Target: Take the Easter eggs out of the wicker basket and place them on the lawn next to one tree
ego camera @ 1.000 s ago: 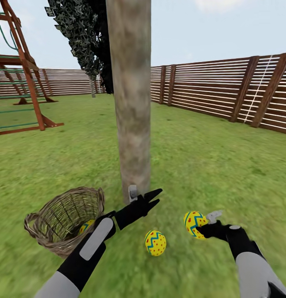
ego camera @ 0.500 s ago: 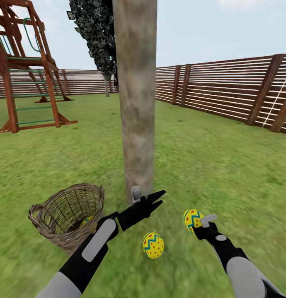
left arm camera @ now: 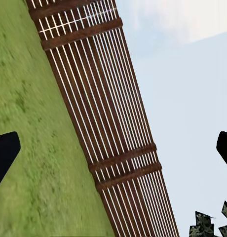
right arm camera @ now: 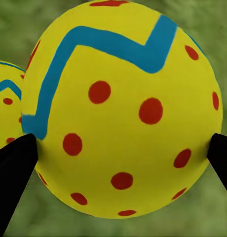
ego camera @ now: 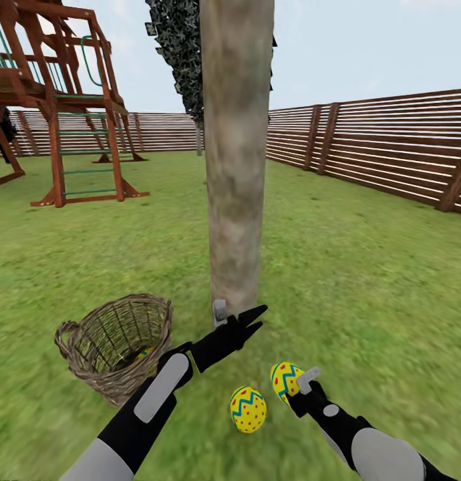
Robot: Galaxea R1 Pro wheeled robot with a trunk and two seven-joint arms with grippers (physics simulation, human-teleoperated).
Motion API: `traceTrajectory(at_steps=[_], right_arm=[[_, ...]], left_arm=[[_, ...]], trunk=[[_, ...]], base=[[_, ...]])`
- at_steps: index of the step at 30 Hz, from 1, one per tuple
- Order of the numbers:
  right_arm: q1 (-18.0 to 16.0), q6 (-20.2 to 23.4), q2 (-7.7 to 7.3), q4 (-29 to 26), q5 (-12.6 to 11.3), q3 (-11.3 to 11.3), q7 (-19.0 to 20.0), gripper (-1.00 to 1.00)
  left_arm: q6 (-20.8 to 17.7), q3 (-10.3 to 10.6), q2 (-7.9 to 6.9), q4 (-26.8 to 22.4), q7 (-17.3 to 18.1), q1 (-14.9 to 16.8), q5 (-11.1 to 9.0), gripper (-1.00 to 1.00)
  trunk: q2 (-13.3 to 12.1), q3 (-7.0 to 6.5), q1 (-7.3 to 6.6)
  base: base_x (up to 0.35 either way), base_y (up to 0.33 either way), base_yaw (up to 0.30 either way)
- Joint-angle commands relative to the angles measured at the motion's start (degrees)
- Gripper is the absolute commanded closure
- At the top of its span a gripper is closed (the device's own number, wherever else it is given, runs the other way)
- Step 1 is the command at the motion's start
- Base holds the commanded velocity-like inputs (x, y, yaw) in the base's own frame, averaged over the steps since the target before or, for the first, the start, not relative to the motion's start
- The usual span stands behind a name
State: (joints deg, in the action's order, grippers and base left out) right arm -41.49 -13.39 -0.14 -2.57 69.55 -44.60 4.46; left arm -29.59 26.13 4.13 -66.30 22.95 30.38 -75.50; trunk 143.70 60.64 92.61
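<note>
A thick grey-beige tree (ego camera: 236, 167) trunk rises from the lawn (ego camera: 364, 280) straight ahead. Left of its foot stands the wicker basket (ego camera: 90, 347), with one yellow Easter egg (ego camera: 145, 353) showing through the weave. A second egg (ego camera: 248, 409) lies on the grass in front of the trunk. My right gripper (ego camera: 292, 390) is shut on a third egg (ego camera: 282, 381), held just right of the lying egg; up close this egg (right arm camera: 123, 108) sits between the black fingertips (right arm camera: 12, 182). My left gripper (ego camera: 254, 319) is open and holds nothing, near the trunk's base.
A wooden play set (ego camera: 63, 113) stands at the back left. A brown slat fence (ego camera: 391, 153) runs along the right and the back. A dark conifer-like tree (ego camera: 180, 47) rises behind the trunk. Open grass spreads to the right of the tree.
The head view has swung left, so everything sits further right in the picture. My right gripper has carried its egg lower and closer to the egg on the grass. The left arm holds still.
</note>
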Motion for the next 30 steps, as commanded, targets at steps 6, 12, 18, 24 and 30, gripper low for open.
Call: traceTrajectory(at_steps=[6,12,18,24,30], right_arm=[[-0.03,-0.17,0.02,-0.05,0.15,-0.49,0.34,1.00],[-0.08,-0.95,-0.17,-0.65,-0.31,-0.67,0.30,1.00],[-0.08,-0.77,-0.08,-0.11,-0.32,-0.84,-11.28,1.00],[-0.08,-2.15,-0.02,-0.02,0.10,-0.51,-11.15,1.00],[-0.08,-2.63,-0.12,-0.14,0.06,-0.51,-11.17,1.00]], left_arm=[[-0.38,-0.02,0.08,0.03,-0.01,0.03,-0.51,-1.00],[-0.38,0.06,0.09,0.03,-0.01,0.03,-0.52,-1.00],[-0.38,0.07,0.26,0.11,-0.01,0.03,-0.50,-1.00],[-0.38,0.15,1.24,2.47,-0.01,0.03,-0.50,-1.00],[-0.38,1.99,1.40,2.84,-0.01,0.03,-0.50,-1.00]], trunk=[[0.05,0.49,0.04],[0.13,1.82,0.19],[0.21,3.15,0.35],[0.29,4.48,0.50],[0.37,5.81,0.66]], base=[[0.001,-0.001,0.232],[0.000,0.000,0.049],[0.000,0.000,0.000],[0.000,0.000,0.000],[0.000,0.000,0.000]])
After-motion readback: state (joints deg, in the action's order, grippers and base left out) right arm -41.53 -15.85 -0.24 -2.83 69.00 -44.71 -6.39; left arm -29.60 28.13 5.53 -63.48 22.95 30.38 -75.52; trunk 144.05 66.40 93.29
